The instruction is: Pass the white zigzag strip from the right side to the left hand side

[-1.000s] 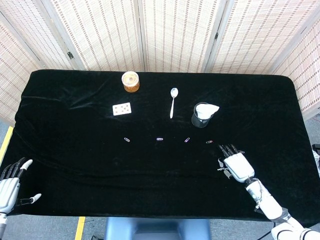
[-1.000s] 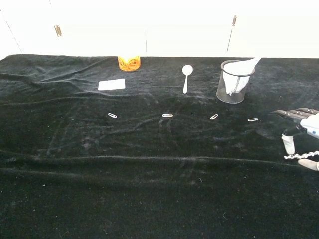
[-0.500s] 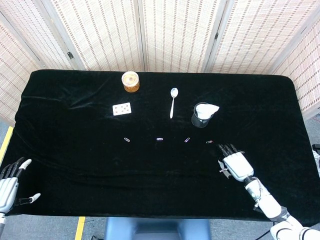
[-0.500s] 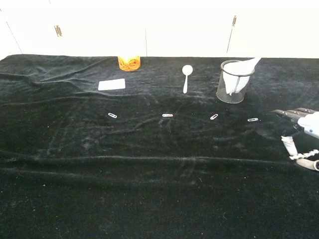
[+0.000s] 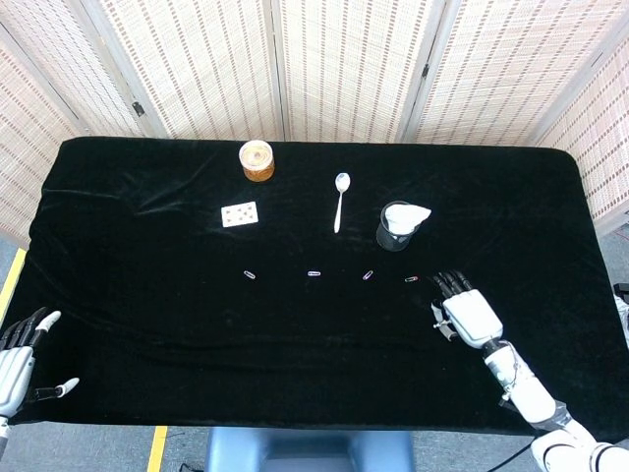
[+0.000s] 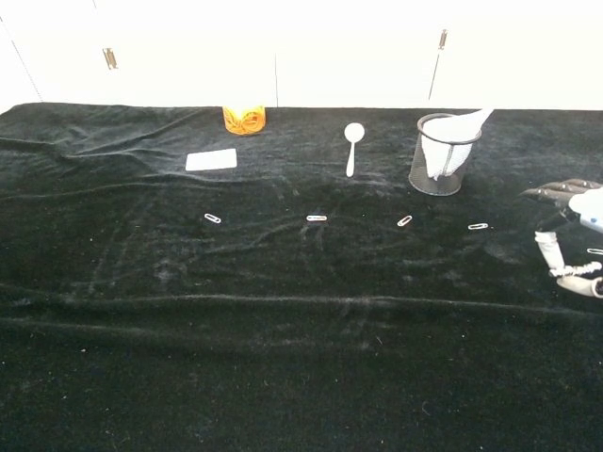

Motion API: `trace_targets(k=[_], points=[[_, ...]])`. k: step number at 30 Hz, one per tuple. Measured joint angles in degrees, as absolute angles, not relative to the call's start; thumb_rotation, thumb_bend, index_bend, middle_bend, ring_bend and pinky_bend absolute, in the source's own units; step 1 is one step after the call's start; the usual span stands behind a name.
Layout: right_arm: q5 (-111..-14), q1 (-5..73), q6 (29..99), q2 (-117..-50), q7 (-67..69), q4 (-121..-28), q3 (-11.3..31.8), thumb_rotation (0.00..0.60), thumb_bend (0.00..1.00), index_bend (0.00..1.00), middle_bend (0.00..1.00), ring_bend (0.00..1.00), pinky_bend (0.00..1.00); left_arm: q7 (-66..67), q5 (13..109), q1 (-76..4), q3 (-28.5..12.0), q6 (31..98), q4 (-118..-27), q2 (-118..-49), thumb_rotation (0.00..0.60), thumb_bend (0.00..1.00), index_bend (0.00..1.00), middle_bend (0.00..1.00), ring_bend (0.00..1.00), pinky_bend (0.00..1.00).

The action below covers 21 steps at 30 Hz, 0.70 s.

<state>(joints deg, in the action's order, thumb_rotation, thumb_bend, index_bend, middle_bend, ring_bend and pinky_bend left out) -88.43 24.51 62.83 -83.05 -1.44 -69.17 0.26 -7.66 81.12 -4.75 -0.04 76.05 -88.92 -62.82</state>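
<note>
The white zigzag strip (image 6: 572, 271) is a short crinkled piece at the far right of the chest view. My right hand (image 6: 571, 235) pinches it between the thumb and a finger, just above the black cloth. In the head view that right hand (image 5: 468, 313) hovers right of the row of paper clips, palm down, and covers most of the strip. My left hand (image 5: 17, 366) hangs off the table's front left corner with fingers spread and nothing in it. The chest view does not show it.
Several paper clips (image 5: 314, 272) lie in a row across the middle of the black tablecloth (image 5: 197, 324). Behind them are a playing card (image 5: 239, 213), an orange jar (image 5: 257, 160), a spoon (image 5: 339, 202) and a mesh cup (image 5: 397, 228) holding white material.
My right hand has moved only slightly, carrying the strip with it. The left hand has stayed put at the corner.
</note>
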Motion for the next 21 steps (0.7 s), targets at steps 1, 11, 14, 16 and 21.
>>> trace_targets(k=[1,11,14,16,21], points=[[-88.18,24.62,63.04,-82.91,-1.83,-69.37,0.70,0.600,0.43,0.85,0.12,0.03,0.00,-7.79,81.07,-4.79,-0.05,75.95,-88.91,-62.79,0.600,0.14,0.00,0.00,0.00,0.00],[-84.58,28.42,60.15,-82.41,-3.44,-71.17,5.22,0.600,0.43,0.85,0.12,0.03,0.00,-9.54,80.33,-5.08,-0.34,75.07,-88.35,-62.37,0.600,0.14,0.00,0.00,0.00,0.00],[-83.82,30.24,57.97,-83.62,-1.26,-69.57,6.13,0.600,0.43,0.85,0.12,0.03,0.00,-10.34,80.00,-5.16,-0.48,74.75,-88.05,-62.18,0.600,0.14,0.00,0.00,0.00,0.00],[-83.56,31.54,56.45,-84.82,0.92,-67.77,6.55,0.600,0.43,0.85,0.12,0.03,0.00,-10.90,79.53,-5.18,-0.69,74.59,-87.81,-62.08,0.600,0.14,0.00,0.00,0.00,0.00],[-83.91,34.80,53.74,-88.41,6.03,-62.03,7.02,0.600,0.43,0.85,0.12,0.03,0.00,-12.44,78.18,-5.25,-1.19,73.72,-87.22,-61.78,0.600,0.14,0.00,0.00,0.00,0.00]])
